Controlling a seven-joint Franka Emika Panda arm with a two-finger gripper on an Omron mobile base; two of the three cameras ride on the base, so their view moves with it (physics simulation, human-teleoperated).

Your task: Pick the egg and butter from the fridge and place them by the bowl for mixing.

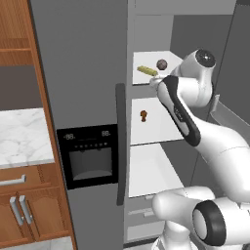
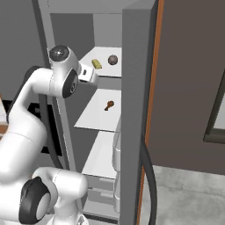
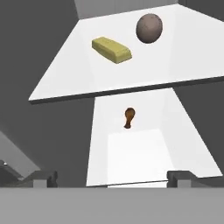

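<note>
The grey fridge stands open, its white shelves showing. On the top shelf lie the mustard-yellow butter and, just right of it, the dark rounded egg. My gripper hangs at the front edge of that shelf, short of both items. It is open, with its fingertips wide apart and nothing between them. The bowl is out of view.
A small brown stalked item sits on the middle shelf. The closed left door carries a black dispenser panel and a long dark handle. Wooden cabinets and a marble counter lie to the left.
</note>
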